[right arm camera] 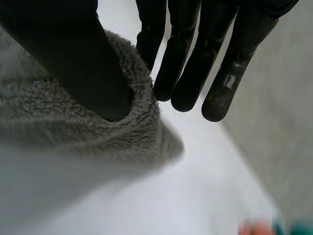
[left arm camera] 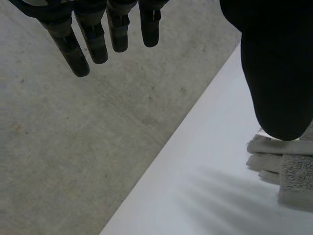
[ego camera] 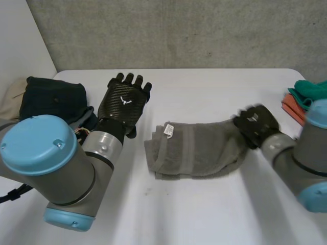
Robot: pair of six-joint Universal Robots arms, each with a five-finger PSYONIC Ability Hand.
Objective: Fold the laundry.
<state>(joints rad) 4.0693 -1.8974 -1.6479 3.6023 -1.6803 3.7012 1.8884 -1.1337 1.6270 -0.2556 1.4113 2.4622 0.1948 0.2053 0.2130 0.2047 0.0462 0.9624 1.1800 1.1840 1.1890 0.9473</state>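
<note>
Towel [ego camera: 196,148], grey and folded, lies in the middle of the white table [ego camera: 204,214]; the right hand [ego camera: 255,125] pinches its right end between thumb and straight fingers. The left hand [ego camera: 122,102] hovers released near its left end, fingers straight; dark clothes [ego camera: 53,97] lie beside that arm.

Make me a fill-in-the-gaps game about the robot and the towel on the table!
1. The towel on the white table is ___ in colour.
2. The right hand pinches one end of the ___.
3. The left hand is raised with straight fingers, holding ___.
4. The dark clothes pile lies beside the robot's ___ arm.

Missing words: grey; towel; nothing; left.
</note>
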